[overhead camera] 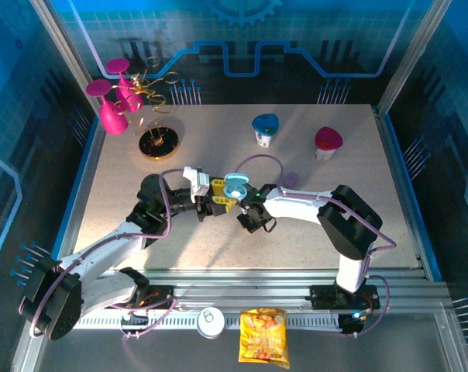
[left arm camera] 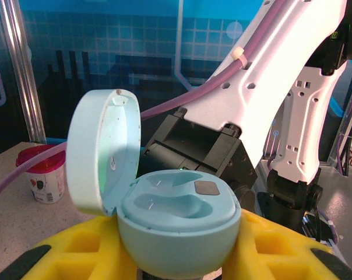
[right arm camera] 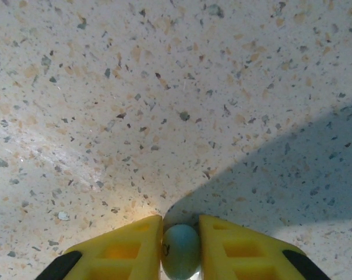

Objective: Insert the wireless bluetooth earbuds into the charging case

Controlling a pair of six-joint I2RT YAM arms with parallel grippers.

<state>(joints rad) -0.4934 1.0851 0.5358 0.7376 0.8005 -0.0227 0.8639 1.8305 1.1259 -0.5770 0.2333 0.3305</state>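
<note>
Two arms meet at mid-table [overhead camera: 125, 178], claws nearly tip to tip in your top view.

Far left corner: pink goblets [overhead camera: 114, 101], one tilted against the others. Just right of them is a black disc with a gold wire stand [overhead camera: 157, 142].

Your left gripper [overhead camera: 226, 195] is clamped on the pale blue charging case [overhead camera: 235, 186]. From the left wrist, the yellow fingers [left arm camera: 77, 251] squeeze the case [left arm camera: 179, 219] from both sides, low on its rounded body. It sits upright with its lid [left arm camera: 100, 151] hinged open and standing to the left. Two moulded hollows and a small grey square [left arm camera: 206, 187] show in its top face. A red-lidded cup [left arm camera: 42, 172] stands on the table behind it, at the left.

Your right gripper [overhead camera: 252, 215] sits just right of the case and a little nearer the bases. From the right wrist, the yellow fingers [right arm camera: 126, 251] are closed on the pale blue earbud [right arm camera: 180, 252], pinched between the tips. The speckled tabletop [right arm camera: 164, 87] is below. You cannot tell from this view whether the bud touches the surface. So the bud is in the right claw, beside the case and not in it.

Farther right, toward the back: a blue-lidded cup [overhead camera: 266, 128], then the red-lidded cup [overhead camera: 327, 143], well apart from the arms.

Near rail, between the arm bases: a can [overhead camera: 211, 322], end-on to you, with a yellow snack bag [overhead camera: 263, 335] just beside it on the right.
</note>
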